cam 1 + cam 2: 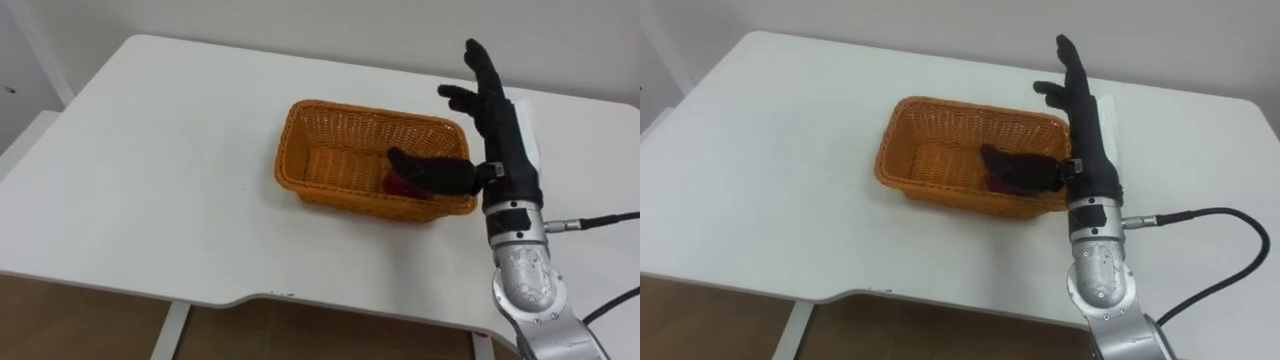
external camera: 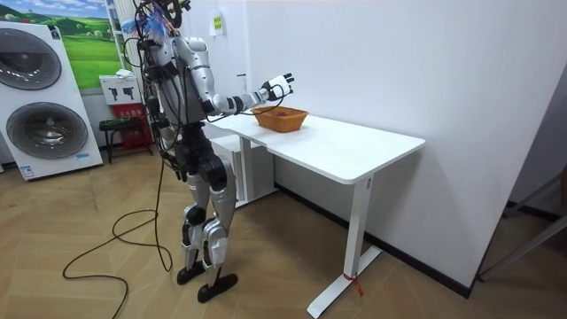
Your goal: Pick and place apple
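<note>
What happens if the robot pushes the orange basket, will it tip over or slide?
Probably slide: the basket is low and wide, sitting flat on the smooth white table, so tipping looks unlikely. Its woven walls look light yet fairly stiff, so it should keep its shape. The red apple inside might roll a little.

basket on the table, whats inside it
In the basket, at its right end, lies a red apple, mostly covered by the thumb of the open right robot hand. Its hidden part cannot be judged; elsewhere the bottom is bare wicker.
</note>
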